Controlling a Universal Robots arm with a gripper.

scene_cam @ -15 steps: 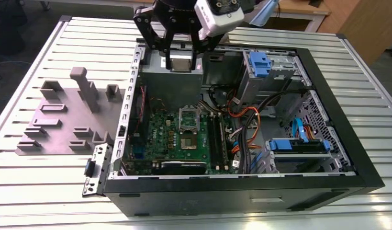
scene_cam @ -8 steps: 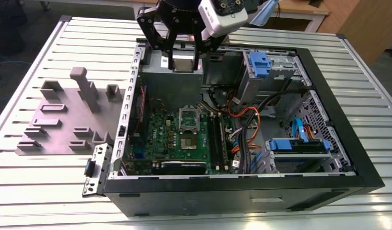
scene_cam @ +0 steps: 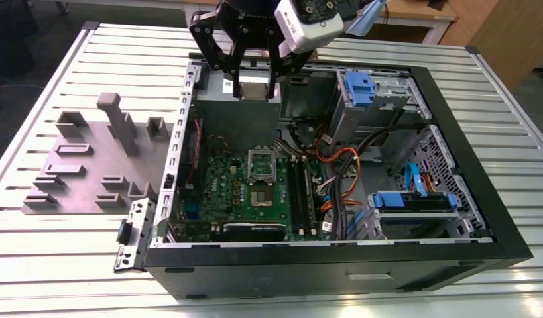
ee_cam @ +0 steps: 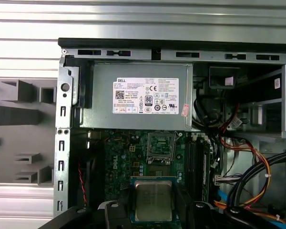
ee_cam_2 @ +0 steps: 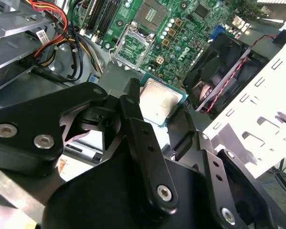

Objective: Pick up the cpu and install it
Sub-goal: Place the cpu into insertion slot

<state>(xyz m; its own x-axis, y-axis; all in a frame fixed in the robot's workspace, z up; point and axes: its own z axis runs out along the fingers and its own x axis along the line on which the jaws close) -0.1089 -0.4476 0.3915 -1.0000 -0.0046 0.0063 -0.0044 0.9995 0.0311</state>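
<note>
The cpu [scene_cam: 256,90] is a small square chip with a silvery top. It hangs above the far end of the open computer case, and my gripper [scene_cam: 257,85] is shut on its edges. Both wrist views show the cpu [ee_cam_2: 159,102] [ee_cam: 153,200] held between the black fingers [ee_cam_2: 132,102] [ee_cam: 122,206]. Below it lies the green motherboard [scene_cam: 223,180]. The socket [scene_cam: 261,193] on the board stands uncovered, its silver metal frame [scene_cam: 260,161] flipped open beside it. The first wrist view has the frame [ee_cam: 160,145] a little ahead of the held chip.
Grey plastic holder blocks [scene_cam: 85,159] sit on the slatted table at the exterior view's left. Inside the case [scene_cam: 466,165] are the grey power supply [ee_cam: 138,98], a black fan [ee_cam_2: 218,64], orange and black cables [scene_cam: 340,162] and blue drive brackets [scene_cam: 360,85].
</note>
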